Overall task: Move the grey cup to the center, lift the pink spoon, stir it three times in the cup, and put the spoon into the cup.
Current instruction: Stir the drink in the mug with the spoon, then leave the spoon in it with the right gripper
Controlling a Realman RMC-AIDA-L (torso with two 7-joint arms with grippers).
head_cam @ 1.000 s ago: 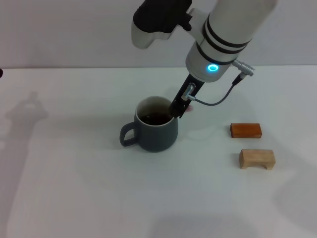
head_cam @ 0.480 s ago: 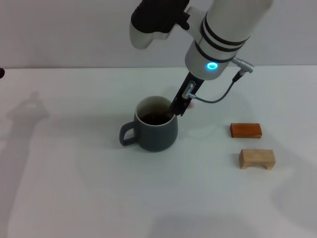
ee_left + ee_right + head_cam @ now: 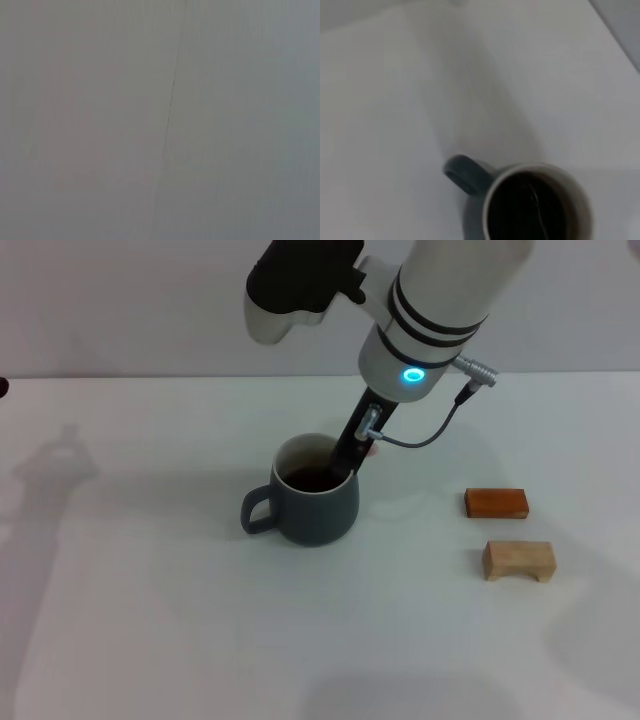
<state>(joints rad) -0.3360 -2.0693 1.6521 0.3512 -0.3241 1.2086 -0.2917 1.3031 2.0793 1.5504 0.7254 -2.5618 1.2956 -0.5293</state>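
- My right gripper (image 3: 352, 462) hangs over the grey cup (image 3: 305, 502), angled inward so the pink spoon (image 3: 538, 210) reaches the liquid for stirring.
- Its grip is closed.

Matt ceramic grey cup (image 3: 312, 508), two wooden blocks (image 3: 508, 530) on a smooth matt table (image 3: 150, 620).

Right gripper (image 3: 347, 462): fingers show at the grey cup (image 3: 314, 504) rim.
Pink spoon (image 3: 536, 210): only a thin line in the liquid.
Left wrist view: shows only blank grey.
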